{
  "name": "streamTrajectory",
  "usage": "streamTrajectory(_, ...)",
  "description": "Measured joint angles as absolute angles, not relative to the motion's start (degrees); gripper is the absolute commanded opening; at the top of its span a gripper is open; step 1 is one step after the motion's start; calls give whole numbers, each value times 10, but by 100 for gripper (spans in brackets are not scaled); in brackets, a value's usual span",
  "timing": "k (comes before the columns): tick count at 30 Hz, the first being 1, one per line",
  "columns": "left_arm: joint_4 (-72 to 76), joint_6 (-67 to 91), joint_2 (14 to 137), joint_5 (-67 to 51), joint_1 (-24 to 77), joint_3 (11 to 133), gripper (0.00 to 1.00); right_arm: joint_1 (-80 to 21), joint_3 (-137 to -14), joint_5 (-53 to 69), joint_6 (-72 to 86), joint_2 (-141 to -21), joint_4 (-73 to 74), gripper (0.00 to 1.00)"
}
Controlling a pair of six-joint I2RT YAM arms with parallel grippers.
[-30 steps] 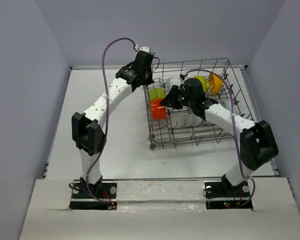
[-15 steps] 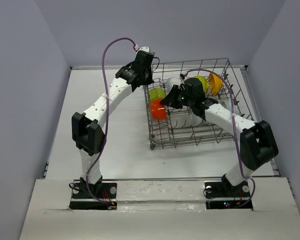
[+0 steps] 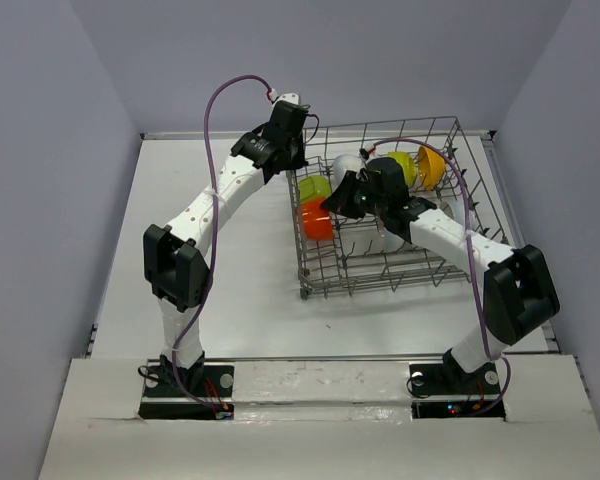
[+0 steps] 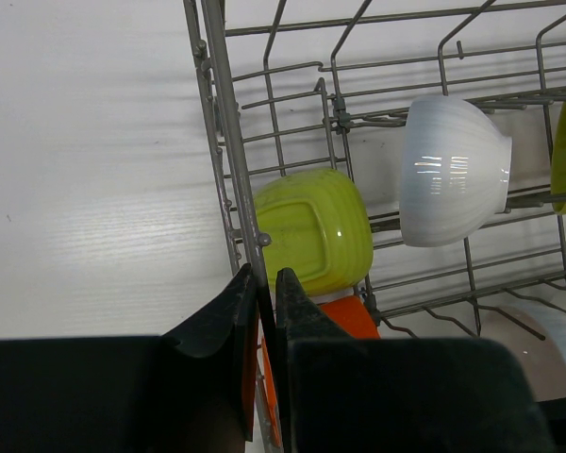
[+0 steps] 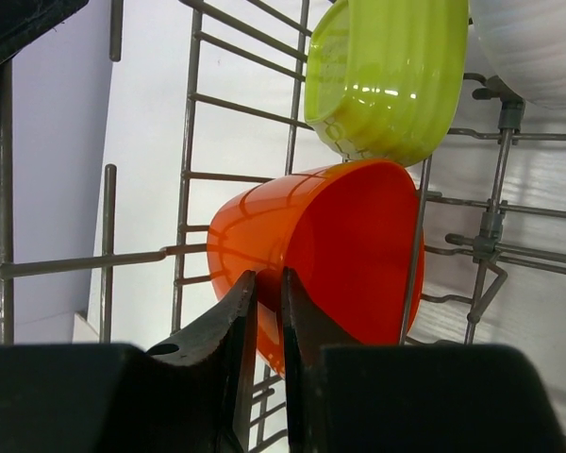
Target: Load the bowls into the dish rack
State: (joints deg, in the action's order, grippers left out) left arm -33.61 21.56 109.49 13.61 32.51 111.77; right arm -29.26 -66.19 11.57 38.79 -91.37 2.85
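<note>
The grey wire dish rack (image 3: 450, 135) stands right of centre. My left gripper (image 3: 294, 165) is shut on a wire of the rack's left wall, as the left wrist view (image 4: 261, 276) shows. My right gripper (image 3: 338, 203) reaches inside the rack and is shut on the rim of a red-orange bowl (image 3: 316, 220), seen close in the right wrist view (image 5: 358, 236) with the gripper (image 5: 265, 276) on its edge. The bowl is tilted on its side by the left wall. A lime green bowl (image 3: 315, 187) (image 4: 311, 231) (image 5: 391, 75) sits just behind it. A white bowl (image 3: 347, 165) (image 4: 453, 170) stands further back.
More bowls stand at the rack's back: a yellow-green one (image 3: 405, 165) and an orange-yellow one (image 3: 432, 165). Another white bowl (image 3: 385, 240) lies under my right arm. The white table (image 3: 230, 280) ends at grey walls on the left and right.
The right gripper and the red-orange bowl have shifted very slightly. The left arm has not moved.
</note>
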Motion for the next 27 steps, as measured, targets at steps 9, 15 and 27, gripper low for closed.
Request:
streamTrajectory(9, -336, 215, 1095, 136, 325, 1118, 0, -295, -662, 90, 383, -901, 44, 1)
streamTrajectory(15, -336, 215, 1095, 136, 325, 1118, 0, -291, -658, 65, 374, -891, 46, 1)
streamTrajectory(27, -336, 215, 1095, 136, 325, 1118, 0, -286, -650, 46, 355, -891, 78, 1)
